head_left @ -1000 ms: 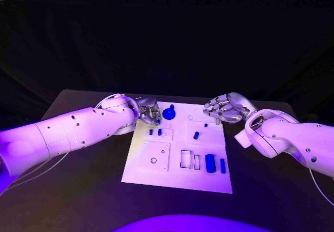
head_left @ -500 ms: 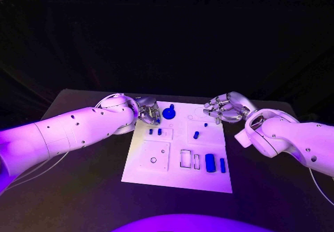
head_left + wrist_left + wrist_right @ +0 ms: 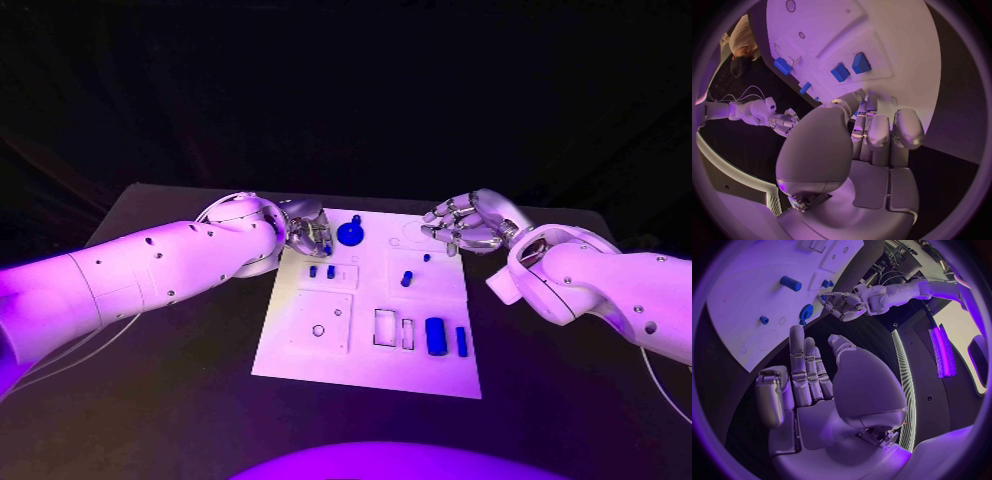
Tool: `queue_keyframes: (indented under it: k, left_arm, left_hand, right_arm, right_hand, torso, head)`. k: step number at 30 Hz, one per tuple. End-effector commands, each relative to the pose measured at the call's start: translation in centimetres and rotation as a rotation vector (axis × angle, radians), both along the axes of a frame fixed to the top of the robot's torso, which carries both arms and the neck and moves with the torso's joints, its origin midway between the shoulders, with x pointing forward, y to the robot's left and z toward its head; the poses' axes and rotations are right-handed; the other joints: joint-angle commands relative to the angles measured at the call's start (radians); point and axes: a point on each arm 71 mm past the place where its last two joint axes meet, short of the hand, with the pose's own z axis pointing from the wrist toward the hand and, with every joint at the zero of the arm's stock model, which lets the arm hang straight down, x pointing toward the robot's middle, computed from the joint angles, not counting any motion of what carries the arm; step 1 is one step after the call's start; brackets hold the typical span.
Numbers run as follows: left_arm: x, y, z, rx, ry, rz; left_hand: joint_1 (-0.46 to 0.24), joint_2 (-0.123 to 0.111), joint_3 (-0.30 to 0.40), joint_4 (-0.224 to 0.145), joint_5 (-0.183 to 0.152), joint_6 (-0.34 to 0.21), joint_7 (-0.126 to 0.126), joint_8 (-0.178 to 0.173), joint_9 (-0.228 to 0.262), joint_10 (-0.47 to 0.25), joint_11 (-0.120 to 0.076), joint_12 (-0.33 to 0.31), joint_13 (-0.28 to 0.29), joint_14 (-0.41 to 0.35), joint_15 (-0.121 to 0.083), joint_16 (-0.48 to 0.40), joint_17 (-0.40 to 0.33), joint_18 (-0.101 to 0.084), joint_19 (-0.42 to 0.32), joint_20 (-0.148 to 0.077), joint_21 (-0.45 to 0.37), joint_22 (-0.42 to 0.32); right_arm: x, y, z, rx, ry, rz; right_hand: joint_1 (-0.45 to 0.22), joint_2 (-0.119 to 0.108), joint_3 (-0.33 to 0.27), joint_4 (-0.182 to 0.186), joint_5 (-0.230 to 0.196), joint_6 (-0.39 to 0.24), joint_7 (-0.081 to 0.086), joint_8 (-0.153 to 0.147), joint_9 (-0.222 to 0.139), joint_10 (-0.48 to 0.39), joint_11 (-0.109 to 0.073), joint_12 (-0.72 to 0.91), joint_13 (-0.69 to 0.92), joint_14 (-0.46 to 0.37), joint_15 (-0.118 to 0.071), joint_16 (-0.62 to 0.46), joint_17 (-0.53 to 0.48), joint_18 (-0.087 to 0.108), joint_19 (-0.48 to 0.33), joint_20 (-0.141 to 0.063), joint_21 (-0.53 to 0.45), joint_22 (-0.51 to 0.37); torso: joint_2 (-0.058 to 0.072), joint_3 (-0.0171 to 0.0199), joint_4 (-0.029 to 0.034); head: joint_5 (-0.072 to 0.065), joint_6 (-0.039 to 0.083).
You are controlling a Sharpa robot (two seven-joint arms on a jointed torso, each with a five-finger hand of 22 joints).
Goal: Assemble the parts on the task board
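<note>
Hovering at task board (image 3: 433, 368) far-left corner, left hand (image 3: 307, 235) sits w/ fingertips closed on a small blue part, beside knobbed blue part (image 3: 351, 234). Right hand (image 3: 462, 228) at far-right corner, fingers spread, empty. Other blue parts (image 3: 434, 336) near the near edge.

White task board (image 3: 368, 350), blue parts (image 3: 436, 336), black table (image 3: 173, 400), silver hands, white arms.

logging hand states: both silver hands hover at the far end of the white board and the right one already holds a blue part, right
Not quite: the right hand holds nothing, its fingers straight and apart in the right wrist view. Both hands do hover at the far end of the white task board.
</note>
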Motion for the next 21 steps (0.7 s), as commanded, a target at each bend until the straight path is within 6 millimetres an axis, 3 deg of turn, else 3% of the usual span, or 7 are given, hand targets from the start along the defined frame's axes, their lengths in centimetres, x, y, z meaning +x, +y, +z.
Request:
queue_keyframes:
  k: [1, 21]
  left_arm:
    - [-0.11, -0.2, 0.02, -0.008, 0.007, -0.016]
    - [-0.15, 0.21, -0.03, -0.011, 0.012, -0.008]
  left_hand:
    - [-0.004, -0.008, -0.001, -0.007, -0.002, -0.004, 0.0, -0.007, -0.001, 0.01, 0.0, -0.005, 0.001, 0.004, 0.0, 0.006, -0.001, -0.014, 0.006, -0.004, 0.001, 0.0]
    - [-0.005, -0.011, -0.001, -0.01, -0.001, -0.01, -0.001, -0.016, -0.004, 0.016, -0.001, -0.008, 0.003, 0.004, -0.001, 0.006, -0.003, -0.014, 0.006, -0.005, 0.001, 0.0]
  right_arm:
    - [-0.03, 0.07, -0.02, -0.001, -0.001, 0.008]
    - [-0.03, 0.04, -0.01, -0.001, -0.002, 0.006]
  right_hand:
    - [-0.001, -0.011, 0.004, 0.003, 0.006, 0.0, 0.003, 0.005, -0.001, -0.004, 0.003, -0.001, -0.002, 0.002, 0.001, -0.006, 0.002, -0.006, 0.103, 0.004, 0.004, 0.263]
    - [-0.001, -0.011, 0.004, 0.003, 0.006, -0.001, 0.004, 0.005, -0.001, -0.004, 0.003, -0.001, -0.002, 0.002, 0.001, -0.006, 0.002, -0.006, 0.103, 0.005, 0.004, 0.263]
  torso:
    - [0.0, -0.0003, -0.0005]
    - [0.0, -0.0002, -0.0006]
  head:
    - [0.001, -0.001]
    - [0.002, -0.002]
